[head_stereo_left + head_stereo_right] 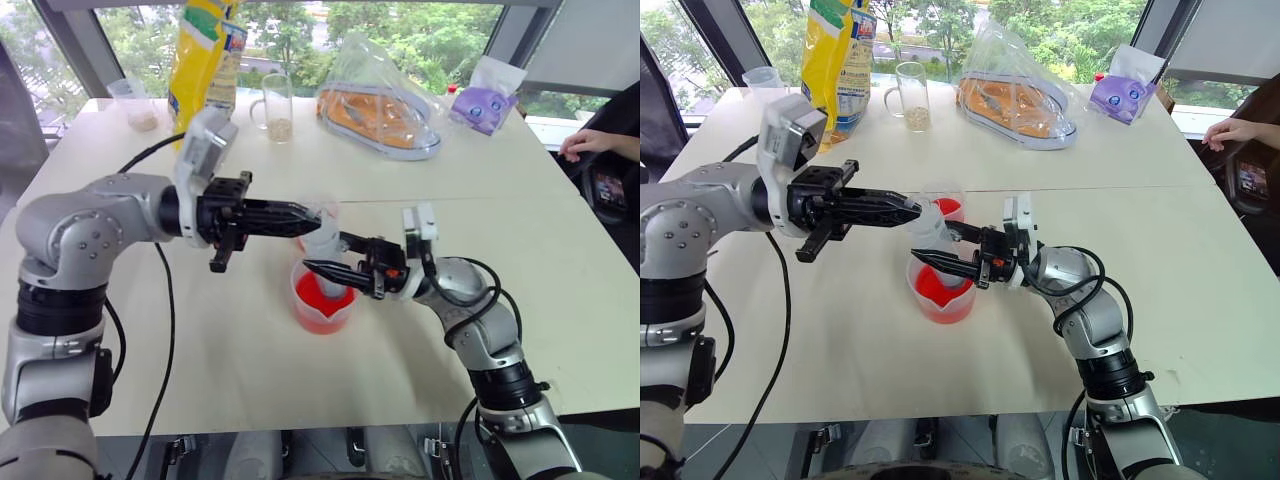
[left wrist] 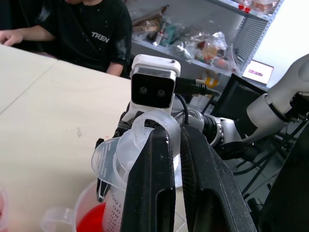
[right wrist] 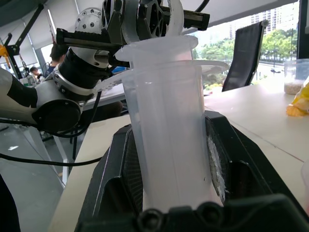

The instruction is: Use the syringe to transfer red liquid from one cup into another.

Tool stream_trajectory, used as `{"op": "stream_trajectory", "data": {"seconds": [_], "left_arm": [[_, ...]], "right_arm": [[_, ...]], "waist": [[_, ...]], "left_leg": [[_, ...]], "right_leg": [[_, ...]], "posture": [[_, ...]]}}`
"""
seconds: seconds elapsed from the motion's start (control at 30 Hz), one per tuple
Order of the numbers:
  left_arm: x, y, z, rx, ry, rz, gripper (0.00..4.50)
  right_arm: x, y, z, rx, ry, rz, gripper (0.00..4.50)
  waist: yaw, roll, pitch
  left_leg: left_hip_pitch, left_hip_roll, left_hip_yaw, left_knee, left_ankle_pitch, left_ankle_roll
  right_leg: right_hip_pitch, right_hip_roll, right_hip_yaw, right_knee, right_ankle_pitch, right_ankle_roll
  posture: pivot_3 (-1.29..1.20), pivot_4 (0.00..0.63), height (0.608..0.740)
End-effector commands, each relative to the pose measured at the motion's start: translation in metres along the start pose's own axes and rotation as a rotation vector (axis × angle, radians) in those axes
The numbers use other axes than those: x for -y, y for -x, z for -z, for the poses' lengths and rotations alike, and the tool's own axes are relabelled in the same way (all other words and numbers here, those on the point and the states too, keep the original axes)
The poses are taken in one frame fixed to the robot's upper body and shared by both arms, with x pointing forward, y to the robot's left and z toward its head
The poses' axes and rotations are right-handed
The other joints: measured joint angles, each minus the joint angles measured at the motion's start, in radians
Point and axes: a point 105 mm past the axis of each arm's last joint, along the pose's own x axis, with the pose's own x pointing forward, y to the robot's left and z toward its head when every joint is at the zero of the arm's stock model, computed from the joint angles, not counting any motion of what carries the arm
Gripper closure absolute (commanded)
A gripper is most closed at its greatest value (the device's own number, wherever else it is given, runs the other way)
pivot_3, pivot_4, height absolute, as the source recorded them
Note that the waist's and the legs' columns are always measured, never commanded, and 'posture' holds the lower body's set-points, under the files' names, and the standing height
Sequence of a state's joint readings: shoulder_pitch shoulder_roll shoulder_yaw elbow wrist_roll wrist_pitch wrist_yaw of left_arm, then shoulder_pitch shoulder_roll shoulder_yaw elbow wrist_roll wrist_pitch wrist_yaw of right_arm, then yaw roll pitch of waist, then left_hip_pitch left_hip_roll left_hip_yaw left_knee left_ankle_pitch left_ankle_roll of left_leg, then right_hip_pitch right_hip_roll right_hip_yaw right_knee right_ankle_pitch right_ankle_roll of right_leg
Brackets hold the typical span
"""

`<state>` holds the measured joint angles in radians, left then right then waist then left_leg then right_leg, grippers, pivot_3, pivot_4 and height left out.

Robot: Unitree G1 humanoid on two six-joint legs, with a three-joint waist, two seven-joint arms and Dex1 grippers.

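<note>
While both arms meet over the middle of the white table [image 1: 470, 360], one syringe [image 1: 322, 243] stands upright with its lower end inside the one wide spouted beaker [image 1: 322, 300], which holds red liquid [image 1: 318, 292]. One smaller clear cup [image 1: 946, 207], also showing red inside, stands just behind the beaker, touching or nearly so.

Two grippers work the syringe. The right gripper [image 1: 322, 270] is closed around the clear barrel, its black fingers clamped on either side of it in the right wrist view. The left gripper [image 1: 308, 217] reaches in level from the other side with its fingers [image 2: 159, 193] pinched together at the ring of the plunger top; the left wrist view shows the ring sitting right at the fingertips.

Farther back along the table stand one glass mug [image 1: 276, 107] with a handle and a little pale grain at the bottom, one small clear cup [image 1: 133, 103] at the far corner, one tall yellow bag [image 1: 204, 62], one clear plastic bag [image 1: 385, 100] holding something orange, and one purple packet [image 1: 484, 102]. A person's hand [image 1: 583, 143] rests at the table's far right edge. In the left wrist view the person's dark shirt [image 2: 96, 34] bears the letters "TREN". Black graduation numbers run along the syringe barrel, too small to read.
</note>
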<state>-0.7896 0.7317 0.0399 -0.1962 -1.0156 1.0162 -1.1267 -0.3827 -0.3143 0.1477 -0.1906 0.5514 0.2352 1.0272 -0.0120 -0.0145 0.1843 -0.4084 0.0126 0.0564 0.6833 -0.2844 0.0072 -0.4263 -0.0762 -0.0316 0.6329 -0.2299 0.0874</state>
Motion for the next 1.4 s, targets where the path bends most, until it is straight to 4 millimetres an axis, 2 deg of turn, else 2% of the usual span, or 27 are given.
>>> {"op": "stream_trajectory", "data": {"seconds": [0.03,0.23,0.77,0.9,1.03,1.1,1.13,1.37,1.4], "left_arm": [[0.007,0.006,-0.033,0.073,-0.131,-0.01,4.49],[0.007,0.009,-0.043,0.092,-0.155,-0.023,4.49],[0.005,0.013,-0.05,0.108,-0.175,-0.039,4.49],[0.004,0.014,-0.046,0.095,-0.157,-0.043,4.49],[0.002,0.015,-0.03,0.035,-0.107,-0.054,4.49],[0.0,0.016,-0.026,0.032,-0.083,-0.062,3.73],[0.0,0.016,-0.025,0.034,-0.074,-0.066,3.53],[-0.006,0.024,-0.017,0.043,-0.092,-0.122,0.18],[-0.008,0.028,-0.015,0.05,-0.089,-0.137,0.18]], "right_arm": [[-0.006,0.001,0.016,-0.055,-0.061,-0.029,3.09],[-0.008,0.0,0.02,-0.064,-0.08,-0.038,3.09],[-0.011,0.0,0.021,-0.066,-0.097,-0.044,3.09],[-0.01,-0.002,0.014,-0.047,-0.077,-0.044,3.09],[-0.006,-0.008,-0.009,0.005,-0.02,-0.04,3.09],[-0.005,-0.01,-0.02,0.025,0.0,-0.036,3.09],[-0.004,-0.011,-0.024,0.033,0.008,-0.035,3.09],[-0.005,-0.013,-0.043,0.086,-0.029,-0.023,3.09],[-0.005,-0.013,-0.044,0.095,-0.05,-0.018,3.09]], "waist": [[0.0,0.0,0.0],[0.0,0.0,0.0],[0.0,0.0,0.0],[0.0,0.0,0.0],[-0.001,0.0,0.0],[-0.002,0.0,0.0],[-0.001,0.0,0.0],[0.001,0.0,0.0],[0.0,0.0,0.0]], "left_leg": [[0.0,0.0,0.0,0.0,0.0,0.0],[0.0,0.0,0.0,0.0,0.0,0.0],[0.0,0.0,0.0,0.0,0.0,0.0],[0.0,0.0,0.0,0.0,0.0,0.0],[0.0,0.0,0.0,0.0,0.0,0.0],[0.0,0.0,0.0,0.0,0.0,0.0],[0.0,0.0,0.0,0.0,0.0,0.0],[0.0,0.0,0.0,0.0,0.0,0.0],[0.0,0.0,0.0,0.0,0.0,0.0]], "right_leg": [[0.0,0.0,0.0,0.0,0.0,0.0],[0.0,0.0,0.0,0.0,0.0,0.0],[0.0,0.0,0.0,0.0,0.0,0.0],[0.0,0.0,0.0,0.0,0.0,0.0],[0.0,0.0,0.0,0.0,0.0,0.0],[0.0,0.0,0.0,0.0,0.0,0.0],[0.0,0.0,0.0,0.0,0.0,0.0],[0.0,0.0,0.0,0.0,0.0,0.0],[0.0,0.0,0.0,0.0,0.0,0.0]], "posture": [[0.0,0.15,0.74],[0.0,0.15,0.74],[0.0,0.15,0.74],[0.0,0.15,0.74],[0.0,0.15,0.74],[0.0,0.15,0.74],[0.0,0.15,0.74],[0.0,0.15,0.74],[0.0,0.15,0.74]]}}
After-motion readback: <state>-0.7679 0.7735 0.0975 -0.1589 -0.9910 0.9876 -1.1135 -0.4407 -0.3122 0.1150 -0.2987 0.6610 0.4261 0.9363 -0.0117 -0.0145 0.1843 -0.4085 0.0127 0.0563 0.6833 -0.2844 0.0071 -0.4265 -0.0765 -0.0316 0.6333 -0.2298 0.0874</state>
